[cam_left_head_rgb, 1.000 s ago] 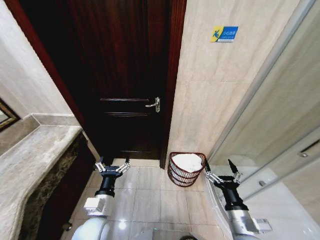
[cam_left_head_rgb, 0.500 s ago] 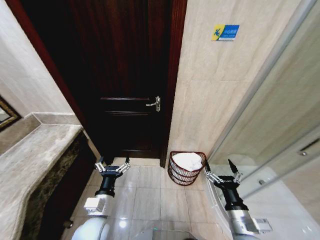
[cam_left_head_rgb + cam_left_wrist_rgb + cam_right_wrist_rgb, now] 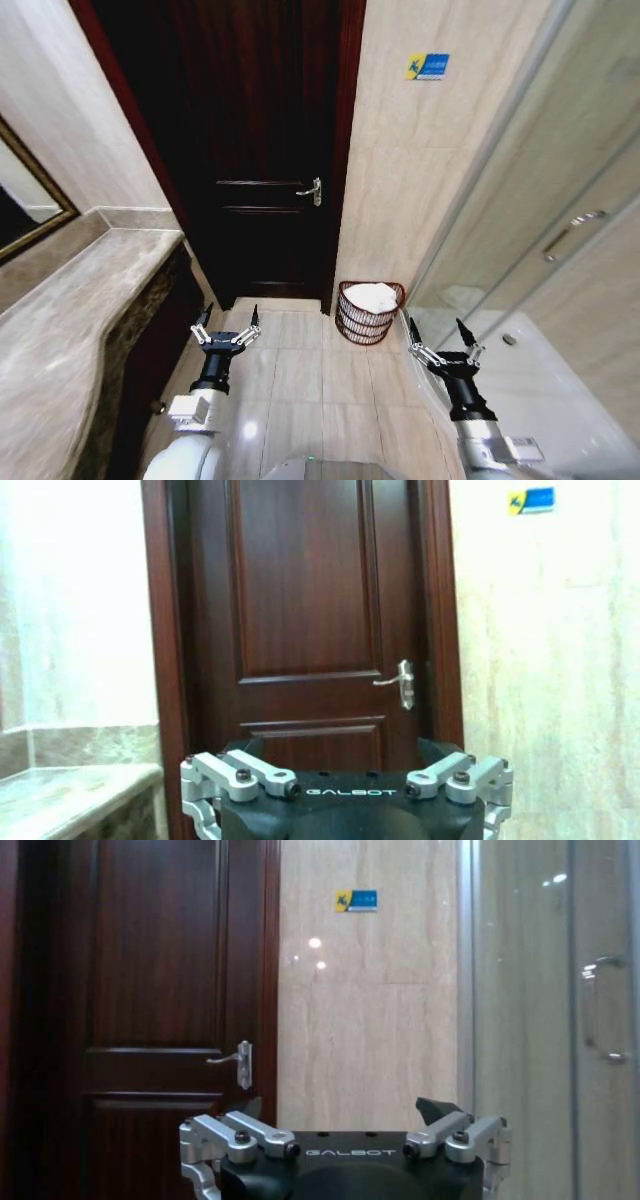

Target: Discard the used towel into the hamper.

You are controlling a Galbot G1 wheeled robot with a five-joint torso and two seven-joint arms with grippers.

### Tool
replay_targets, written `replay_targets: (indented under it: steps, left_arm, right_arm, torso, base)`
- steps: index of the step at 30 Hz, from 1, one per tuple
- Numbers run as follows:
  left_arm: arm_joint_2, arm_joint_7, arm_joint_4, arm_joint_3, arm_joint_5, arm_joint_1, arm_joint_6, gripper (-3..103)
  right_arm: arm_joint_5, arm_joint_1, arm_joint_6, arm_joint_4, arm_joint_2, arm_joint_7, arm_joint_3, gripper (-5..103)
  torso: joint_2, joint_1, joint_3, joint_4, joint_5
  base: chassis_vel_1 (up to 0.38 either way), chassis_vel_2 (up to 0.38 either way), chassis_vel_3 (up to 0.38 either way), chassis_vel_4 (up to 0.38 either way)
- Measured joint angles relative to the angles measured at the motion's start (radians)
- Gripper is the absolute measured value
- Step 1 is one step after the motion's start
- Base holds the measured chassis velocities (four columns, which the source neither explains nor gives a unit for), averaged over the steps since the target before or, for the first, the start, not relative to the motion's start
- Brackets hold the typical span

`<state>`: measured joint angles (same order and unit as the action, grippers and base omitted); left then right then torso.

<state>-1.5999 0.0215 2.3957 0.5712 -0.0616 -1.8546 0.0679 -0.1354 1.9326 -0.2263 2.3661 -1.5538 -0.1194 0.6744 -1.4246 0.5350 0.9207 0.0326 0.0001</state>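
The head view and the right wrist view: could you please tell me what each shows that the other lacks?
The head view has the dark reddish-brown woven hamper holding a white towel, the marble counter, and the open left gripper. The right wrist view has bright spots of light reflected on the wall. Both share the dark wooden door, its silver lever, the blue wall sign, and the open right gripper.

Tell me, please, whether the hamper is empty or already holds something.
Not empty: the hamper stands upright by the wall with a white towel lying inside, up near its rim.
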Motion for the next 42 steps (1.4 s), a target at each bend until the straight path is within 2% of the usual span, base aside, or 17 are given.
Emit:
replay_targets:
  steps: [1, 5, 6, 8, 9, 14, 22, 42]
  left_arm:
    - [0.0, 0.0, 0.0, 0.0, 0.0, 0.0, 0.0, 100]
    - [0.0, 0.0, 0.0, 0.0, 0.0, 0.0, 0.0, 100]
    - [0.0, 0.0, 0.0, 0.0, 0.0, 0.0, 0.0, 100]
    - [0.0, 0.0, 0.0, 0.0, 0.0, 0.0, 0.0, 100]
    - [0.0, 0.0, 0.0, 0.0, 0.0, 0.0, 0.0, 100]
    - [0.0, 0.0, 0.0, 0.0, 0.0, 0.0, 0.0, 100]
    - [0.0, 0.0, 0.0, 0.0, 0.0, 0.0, 0.0, 100]
    - [0.0, 0.0, 0.0, 0.0, 0.0, 0.0, 0.0, 100]
  right_arm:
    - [0.0, 0.0, 0.0, 0.0, 0.0, 0.0, 0.0, 100]
    - [0.0, 0.0, 0.0, 0.0, 0.0, 0.0, 0.0, 100]
    - [0.0, 0.0, 0.0, 0.0, 0.0, 0.0, 0.0, 100]
    - [0.0, 0.0, 0.0, 0.0, 0.0, 0.0, 0.0, 100]
    - [0.0, 0.0, 0.0, 0.0, 0.0, 0.0, 0.0, 100]
    - [0.0, 0.0, 0.0, 0.0, 0.0, 0.0, 0.0, 100]
    - [0.0, -0.001, 0.0, 0.0, 0.0, 0.0, 0.0, 100]
    - [0.0, 0.0, 0.0, 0.0, 0.0, 0.0, 0.0, 100]
  torso:
    - [0.0, 0.0, 0.0, 0.0001, 0.0008]
    - [0.0, 0.0, 0.0, 0.0, -0.0007]
    - [0.0, -0.001, 0.0, 0.0, 0.0007]
    - [0.0, -0.001, 0.0, 0.0, 0.0008]
    - [-0.001, -0.002, -0.001, 0.0001, -0.0008]
    - [-0.001, -0.001, 0.0, -0.0003, 0.0003]
    - [0.001, 0.001, 0.0, 0.0003, 0.0002]
    - [0.0, 0.0, 0.0, 0.0, -0.0001]
  base:
    - [0.349, -0.337, -0.375, 0.361]
    - [0.36, -0.363, -0.353, 0.358]
    - [0.368, -0.35, -0.339, 0.291]
    - [0.368, -0.35, -0.282, 0.291]
    - [0.208, -0.282, -0.248, 0.226]
    - [0.053, -0.039, -0.173, 0.176]
    - [-0.052, 0.019, 0.103, -0.057]
    - [-0.023, -0.019, 0.026, 0.02]
